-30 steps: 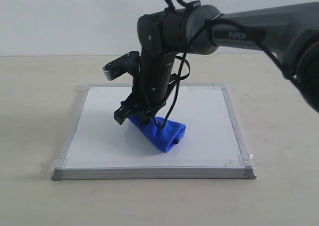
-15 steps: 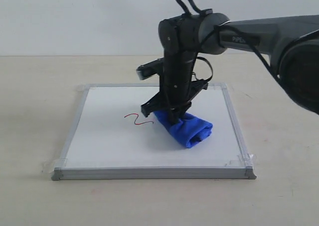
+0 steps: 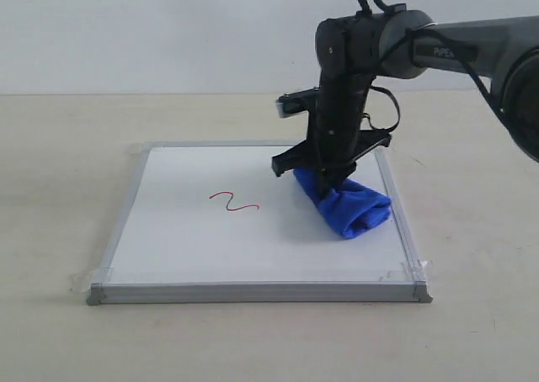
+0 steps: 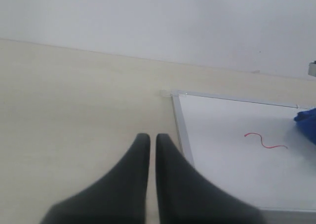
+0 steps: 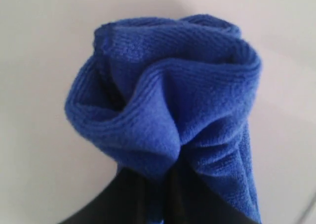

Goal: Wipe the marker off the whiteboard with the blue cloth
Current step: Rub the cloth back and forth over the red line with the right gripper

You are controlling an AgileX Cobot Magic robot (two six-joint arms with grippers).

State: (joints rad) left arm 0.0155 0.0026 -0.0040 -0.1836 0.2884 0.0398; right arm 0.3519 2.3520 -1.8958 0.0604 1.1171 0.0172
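Note:
The whiteboard [image 3: 194, 247] lies flat on the table, grey-framed with tape at its corners. A short red wavy marker line [image 3: 234, 203] runs left of the board's middle, also showing as the marker line [image 4: 264, 141] in the left wrist view. My right gripper [image 3: 327, 183] is shut on the bunched blue cloth [image 3: 349, 207], which rests on the board near its right frame, well right of the squiggle. The blue cloth [image 5: 168, 115] fills the right wrist view. My left gripper [image 4: 152, 137] is shut and holds nothing, held nearly level well away from the whiteboard.
A pale wooden table [image 3: 59, 188] surrounds the board, with a plain white wall behind. The right arm's black links and cables [image 3: 370, 41] reach in from the upper right above the board.
My right gripper has dragged the blue cloth to the right across the board, from over the squiggle to the right frame. The red squiggle, hidden a second ago, is still there and uncovered.

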